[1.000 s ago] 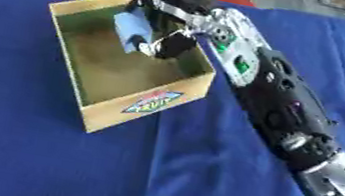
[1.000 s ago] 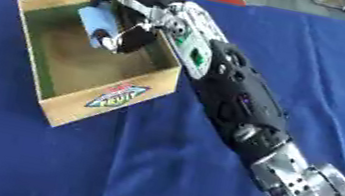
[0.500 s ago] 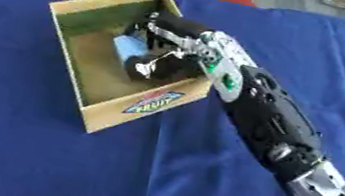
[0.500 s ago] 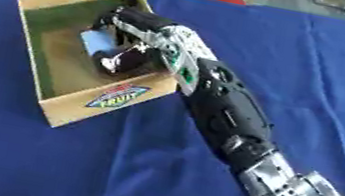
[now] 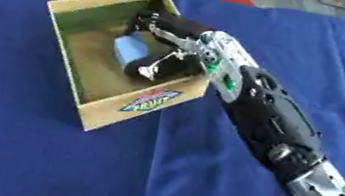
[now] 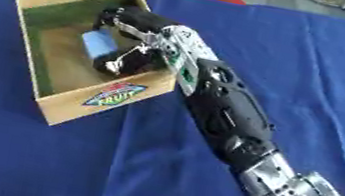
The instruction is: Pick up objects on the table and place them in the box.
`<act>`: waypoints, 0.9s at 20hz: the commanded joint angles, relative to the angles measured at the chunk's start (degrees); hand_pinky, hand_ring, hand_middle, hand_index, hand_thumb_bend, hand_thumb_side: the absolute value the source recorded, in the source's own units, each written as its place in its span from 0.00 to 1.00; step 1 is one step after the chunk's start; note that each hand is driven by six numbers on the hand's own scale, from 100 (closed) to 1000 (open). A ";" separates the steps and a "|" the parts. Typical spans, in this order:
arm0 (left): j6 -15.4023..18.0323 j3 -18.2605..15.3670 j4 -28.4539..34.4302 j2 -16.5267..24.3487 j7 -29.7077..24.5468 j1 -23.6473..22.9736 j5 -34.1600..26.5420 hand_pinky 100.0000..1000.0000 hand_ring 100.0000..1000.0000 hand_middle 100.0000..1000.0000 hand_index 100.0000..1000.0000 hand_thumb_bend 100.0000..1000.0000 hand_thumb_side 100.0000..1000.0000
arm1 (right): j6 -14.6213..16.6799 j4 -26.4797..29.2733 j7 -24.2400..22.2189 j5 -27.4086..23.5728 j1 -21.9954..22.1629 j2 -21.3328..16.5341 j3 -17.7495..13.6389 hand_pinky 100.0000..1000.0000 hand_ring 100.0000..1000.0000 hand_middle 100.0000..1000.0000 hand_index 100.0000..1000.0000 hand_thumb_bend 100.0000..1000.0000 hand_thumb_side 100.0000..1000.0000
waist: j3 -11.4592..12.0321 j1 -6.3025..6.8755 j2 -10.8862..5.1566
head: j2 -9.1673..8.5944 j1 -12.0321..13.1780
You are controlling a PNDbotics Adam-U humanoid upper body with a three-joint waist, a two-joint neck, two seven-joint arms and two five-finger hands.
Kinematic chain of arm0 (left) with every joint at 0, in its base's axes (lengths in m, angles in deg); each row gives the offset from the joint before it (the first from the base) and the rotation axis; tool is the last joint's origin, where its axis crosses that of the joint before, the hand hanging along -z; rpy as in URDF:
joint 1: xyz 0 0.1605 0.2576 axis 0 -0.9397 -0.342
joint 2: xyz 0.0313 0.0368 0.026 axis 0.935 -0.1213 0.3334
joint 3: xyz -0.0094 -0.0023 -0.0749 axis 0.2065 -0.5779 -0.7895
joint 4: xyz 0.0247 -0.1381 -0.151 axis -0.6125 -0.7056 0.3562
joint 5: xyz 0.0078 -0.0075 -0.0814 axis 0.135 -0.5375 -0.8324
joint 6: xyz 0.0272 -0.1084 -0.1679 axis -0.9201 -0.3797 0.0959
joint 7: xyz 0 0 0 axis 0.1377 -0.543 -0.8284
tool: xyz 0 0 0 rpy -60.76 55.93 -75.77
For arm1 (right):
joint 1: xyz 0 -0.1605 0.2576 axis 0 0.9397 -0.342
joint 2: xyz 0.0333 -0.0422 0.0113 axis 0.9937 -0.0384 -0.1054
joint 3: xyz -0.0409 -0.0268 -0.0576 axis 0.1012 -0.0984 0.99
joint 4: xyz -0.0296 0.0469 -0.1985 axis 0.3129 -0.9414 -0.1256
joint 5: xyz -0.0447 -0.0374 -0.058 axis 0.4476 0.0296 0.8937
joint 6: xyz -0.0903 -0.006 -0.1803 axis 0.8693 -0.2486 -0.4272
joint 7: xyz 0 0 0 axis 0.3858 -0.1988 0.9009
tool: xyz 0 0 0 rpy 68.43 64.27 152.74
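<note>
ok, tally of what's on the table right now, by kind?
Box: 1
Light blue object, inside the box, between the right hand's open fingers: 1
Loose objects on the blue tablecloth outside the box: 0
Total: 2

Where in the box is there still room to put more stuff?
The box's near-left part, along the left wall down to the labelled front wall, is bare. The middle is crowded: the right hand is open round a light blue object there. The blue tablecloth around the box is bare.
</note>
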 commanded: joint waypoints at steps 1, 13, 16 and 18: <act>-0.11 -0.47 0.81 0.62 -0.09 0.34 -0.12 0.73 0.76 0.65 0.78 0.34 0.97 | -0.58 2.97 -0.85 0.71 -1.69 -0.97 -0.34 0.76 0.89 0.89 0.87 0.21 0.27 | -0.09 0.46 -1.18 | -0.02 -0.04; -0.31 -0.66 0.81 0.83 -0.17 -0.04 0.05 0.73 0.76 0.65 0.78 0.34 0.97 | -4.07 14.77 0.01 -5.64 -2.31 -4.18 -0.73 0.72 0.82 0.87 0.85 0.07 0.34 | -0.98 0.71 -1.85 | 0.15 0.27; -0.35 -0.73 0.81 0.90 -0.11 -0.17 0.12 0.73 0.76 0.65 0.78 0.34 0.97 | -6.24 20.26 0.40 -9.22 -1.88 -6.35 -0.86 0.70 0.78 0.83 0.82 0.00 0.34 | -1.33 0.79 -1.96 | 0.34 0.57; -0.37 -0.79 0.81 1.01 -0.04 -0.27 0.20 0.73 0.76 0.65 0.78 0.34 0.97 | -8.35 24.69 0.72 -11.71 -1.35 -8.46 -0.81 0.68 0.76 0.81 0.80 0.00 0.36 | -1.56 0.81 -2.00 | 0.47 0.82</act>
